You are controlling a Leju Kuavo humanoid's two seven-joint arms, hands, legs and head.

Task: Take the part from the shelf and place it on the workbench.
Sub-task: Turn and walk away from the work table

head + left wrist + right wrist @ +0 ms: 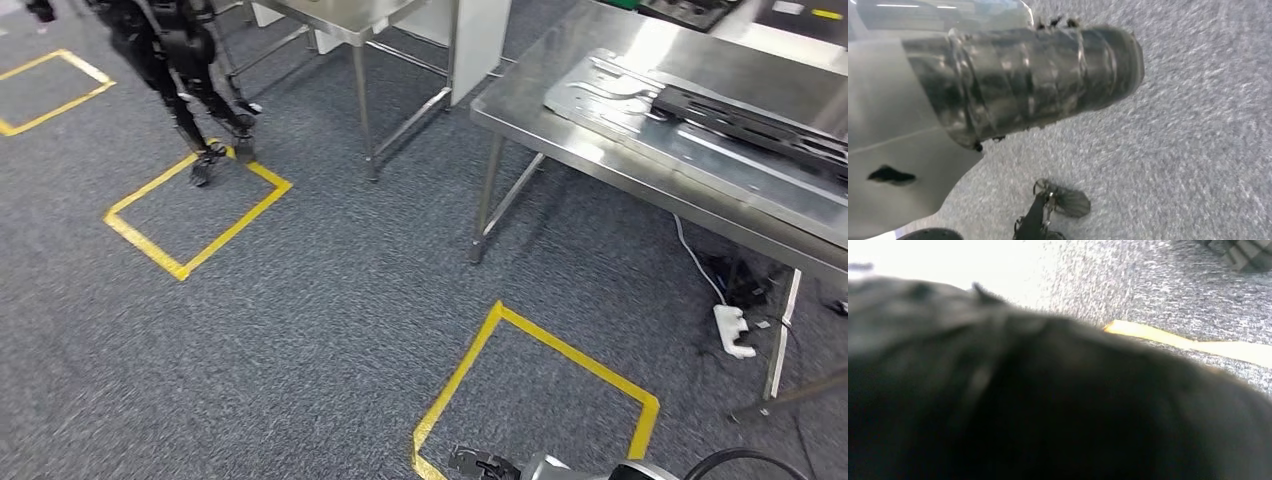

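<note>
The steel workbench [540,105] stands at the right of the head view. On it lie a silver stamped plate [605,95] and a long black part [770,125]. My right hand [482,464] is at the bottom edge, low over a yellow floor square [545,345], short of the bench. A dark blurred mass [1048,405] covers most of the right wrist view, so I cannot make out fingers or a held thing. My left hand [1028,80] hangs over the carpet as a dark ribbed cover. A pale shiny surface [888,115] lies beside it, and its grip is hidden.
Grey carpet runs between me and the bench. A second steel table [345,20] stands at the back. The dark legs of another robot [190,90] are by a yellow square [195,215] at the left. A white power strip [733,332] and cables lie under the bench.
</note>
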